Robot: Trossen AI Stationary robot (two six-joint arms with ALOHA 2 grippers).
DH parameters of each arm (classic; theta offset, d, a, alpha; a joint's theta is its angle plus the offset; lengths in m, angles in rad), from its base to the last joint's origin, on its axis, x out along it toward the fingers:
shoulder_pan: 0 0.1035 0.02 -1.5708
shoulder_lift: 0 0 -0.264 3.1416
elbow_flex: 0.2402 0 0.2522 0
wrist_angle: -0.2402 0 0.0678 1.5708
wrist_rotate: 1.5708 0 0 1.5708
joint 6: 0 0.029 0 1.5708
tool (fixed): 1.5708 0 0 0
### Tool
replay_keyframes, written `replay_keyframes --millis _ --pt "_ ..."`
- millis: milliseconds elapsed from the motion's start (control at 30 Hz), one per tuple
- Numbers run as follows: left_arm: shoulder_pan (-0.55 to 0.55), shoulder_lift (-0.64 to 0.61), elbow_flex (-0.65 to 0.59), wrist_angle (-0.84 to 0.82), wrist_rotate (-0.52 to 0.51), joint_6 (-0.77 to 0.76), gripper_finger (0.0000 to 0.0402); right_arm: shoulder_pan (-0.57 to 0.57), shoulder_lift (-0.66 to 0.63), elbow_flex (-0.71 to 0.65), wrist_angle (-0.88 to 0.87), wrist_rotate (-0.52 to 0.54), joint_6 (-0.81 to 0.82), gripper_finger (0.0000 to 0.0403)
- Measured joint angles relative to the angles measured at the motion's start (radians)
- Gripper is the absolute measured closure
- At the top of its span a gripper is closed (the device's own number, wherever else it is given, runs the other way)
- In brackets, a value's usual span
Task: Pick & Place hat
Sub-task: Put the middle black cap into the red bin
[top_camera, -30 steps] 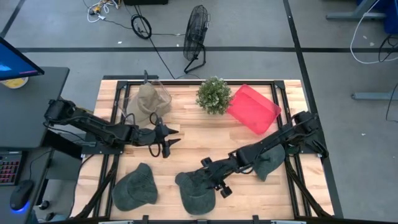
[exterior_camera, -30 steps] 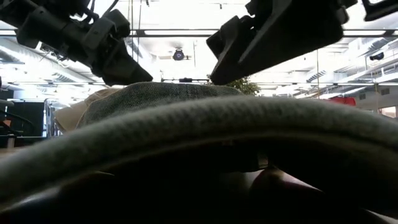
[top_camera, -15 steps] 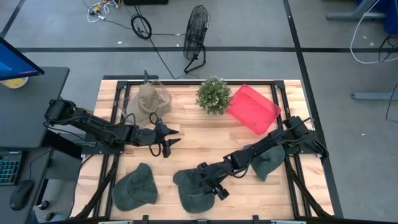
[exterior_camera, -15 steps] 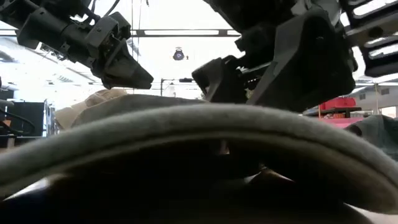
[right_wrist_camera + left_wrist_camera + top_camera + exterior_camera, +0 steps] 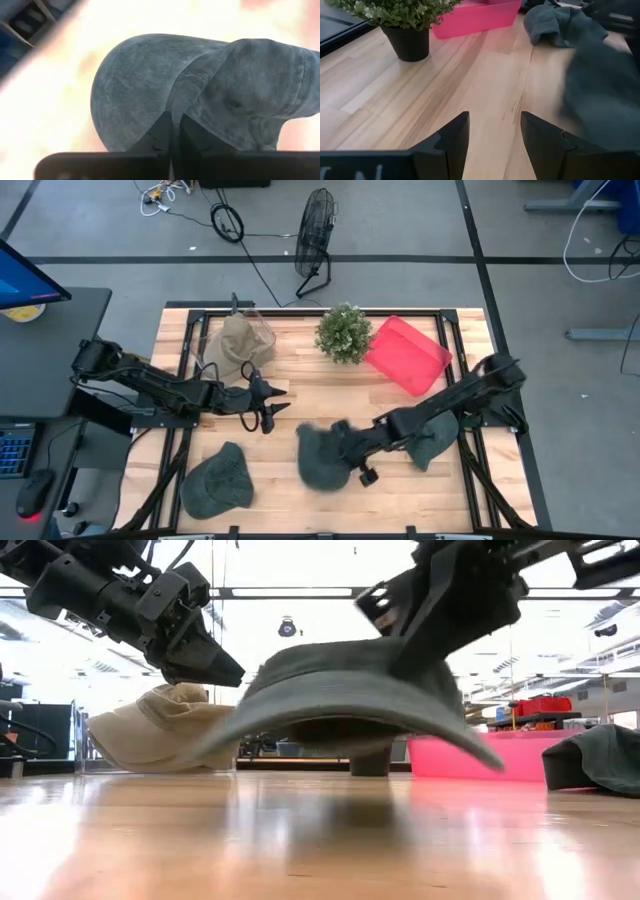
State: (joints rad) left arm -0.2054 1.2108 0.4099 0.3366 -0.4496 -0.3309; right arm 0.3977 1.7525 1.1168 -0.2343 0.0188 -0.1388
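Grey denim hat (image 5: 322, 455) hangs clear of the wooden worktop (image 5: 300, 400), pinched in the right claw (image 5: 352, 452) near the middle front of the surface. Low view: the hat (image 5: 350, 690) is lifted off the boards, its brim drooping on both sides, with the right claw (image 5: 440, 600) gripping it from above. Right wrist view: the two dark fingers (image 5: 162, 132) are clenched together on a fold of the hat's fabric (image 5: 150, 90).

Left claw (image 5: 268, 402) hovers over the worktop at left of centre, well apart from the lifted hat. Left wrist view: its fingers (image 5: 455, 132) stand parted with bare wood showing between them, grasping nothing.

Other items on the worktop:
- A second grey hat (image 5: 218, 480) lies at the front left corner.
- A third grey hat (image 5: 436, 440) lies at the right edge, partly under the right arm; the low view shows it (image 5: 595, 755) resting on the boards at far right.
- A tan hat (image 5: 232, 340) sits at the rear left, just behind the left claw; in the low view it (image 5: 155, 730) rests on the wood beneath that claw.
- A potted plant (image 5: 344, 332) stands at rear centre.
- A pink bin (image 5: 406, 356) lies just beside the plant, on its right.

Beyond the worktop, a floor fan (image 5: 316, 225) stands on the grey floor.
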Motion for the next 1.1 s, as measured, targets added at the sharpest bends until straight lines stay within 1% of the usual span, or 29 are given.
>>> replay_keyframes --millis 100,200,333,400,500,567,633,700,800,900,1033,1100 --pt "0.0 0.0 0.0 -0.001 0.0 0.0 0.022 0.0 -0.117 0.0 -0.171 0.195 0.073 0.0395" --pt "0.0 0.0 0.0 -0.003 0.0 0.0 0.022 -0.001 -0.233 0.0 -0.356 0.423 0.232 0.0392" --pt "0.0 0.0 0.0 -0.005 0.0 0.001 0.022 -0.005 -0.37 0.0 -0.632 0.723 0.601 0.039" --pt "0.0 0.0 0.0 -0.005 0.0 0.001 0.022 -0.013 -0.424 0.0 -0.787 0.794 0.799 0.0393" --pt "0.0 0.0 0.0 -0.005 0.0 0.001 0.022 -0.036 -0.474 0.0 -0.983 0.828 1.104 0.0393" --pt "0.0 0.0 0.0 -0.006 0.0 0.002 0.022 -0.057 -0.487 0.0 -1.099 0.854 1.257 0.0393" --pt "0.0 0.0 0.0 -0.006 0.0 0.001 0.022 -0.088 -0.489 0.0 -1.19 0.89 1.364 0.0393" --pt "0.0 0.0 0.0 -0.006 0.0 0.001 0.022 -0.128 -0.489 -0.002 -1.24 0.916 1.424 0.0393" --pt "0.0 0.0 0.0 -0.006 0.0 0.001 0.022 -0.207 -0.488 -0.031 -1.235 0.917 1.443 0.0393" --pt "0.0 0.0 0.0 -0.003 0.0 0.001 0.022 -0.313 -0.489 -0.083 -1.168 0.919 1.416 0.0393" --pt "0.0 0.0 0.0 0.0 0.0 0.001 0.022 -0.451 -0.489 -0.18 -0.957 0.915 1.274 0.0393" --pt "0.0 0.0 0.0 0.0 0.0 0.001 0.022 -0.513 -0.488 -0.238 -0.805 0.899 1.184 0.0393"
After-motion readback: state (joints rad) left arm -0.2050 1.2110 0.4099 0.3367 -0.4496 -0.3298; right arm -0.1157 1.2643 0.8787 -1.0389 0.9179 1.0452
